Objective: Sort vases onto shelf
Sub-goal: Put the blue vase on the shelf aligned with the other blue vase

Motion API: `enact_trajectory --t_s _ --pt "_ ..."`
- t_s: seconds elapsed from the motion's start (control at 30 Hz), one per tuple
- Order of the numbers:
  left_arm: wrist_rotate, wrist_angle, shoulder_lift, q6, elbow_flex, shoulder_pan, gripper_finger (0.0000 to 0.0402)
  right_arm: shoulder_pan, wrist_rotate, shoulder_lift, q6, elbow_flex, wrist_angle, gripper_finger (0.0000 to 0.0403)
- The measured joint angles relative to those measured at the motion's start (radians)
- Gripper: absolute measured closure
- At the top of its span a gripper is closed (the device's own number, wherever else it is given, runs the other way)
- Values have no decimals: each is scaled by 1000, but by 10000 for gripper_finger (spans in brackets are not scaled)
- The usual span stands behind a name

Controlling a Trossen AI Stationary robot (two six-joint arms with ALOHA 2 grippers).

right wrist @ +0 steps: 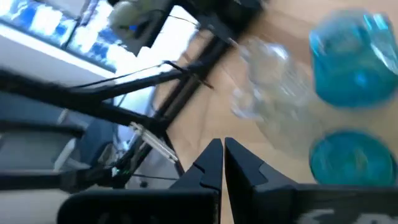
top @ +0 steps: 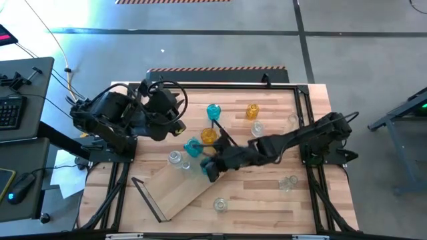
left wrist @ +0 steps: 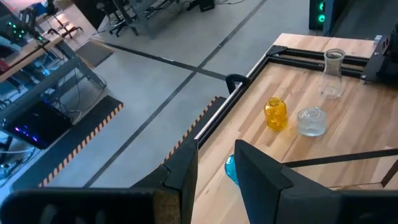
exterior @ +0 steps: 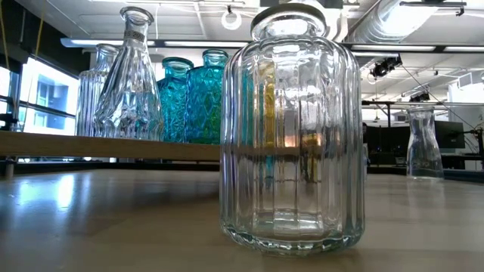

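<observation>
Wood-striped bench (top: 313, 200) carries the scattered vases and the shelf (top: 180, 190), a light board lying at an angle near the front left, with a black wire frame at its outer end. In the high view the right pincer (top: 208, 170) reaches across to the shelf's upper end, next to two teal vases (top: 193, 147) and two clear vases (top: 175, 157) standing at that end. Its wrist view shows the two fingers pressed together with nothing between them, the teal vases close ahead. An amber vase (top: 209, 135) and another teal vase (top: 213, 111) stand just behind that group. A second amber vase (top: 252, 111) and a ribbed clear jar (top: 257, 128) sit farther right, also seen from the left wrist camera. The left pincer (left wrist: 216, 177) waits at the bench's back left, fingers slightly apart and empty. One ribbed clear vase (exterior: 291, 136) stands alone near the front edge, close to the low camera.
</observation>
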Motion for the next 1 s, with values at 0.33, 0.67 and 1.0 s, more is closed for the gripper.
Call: enact_trajectory --t_s 0.33,0.67,1.0 --pt "0 0 -32 15 0 -1 306 102 190 34 298 0 -91 403" --pt "-4 0 -52 18 0 -14 306 111 260 32 459 -43 -225 403" --pt "-7 0 -51 25 0 -14 306 113 213 34 588 -298 91 403"
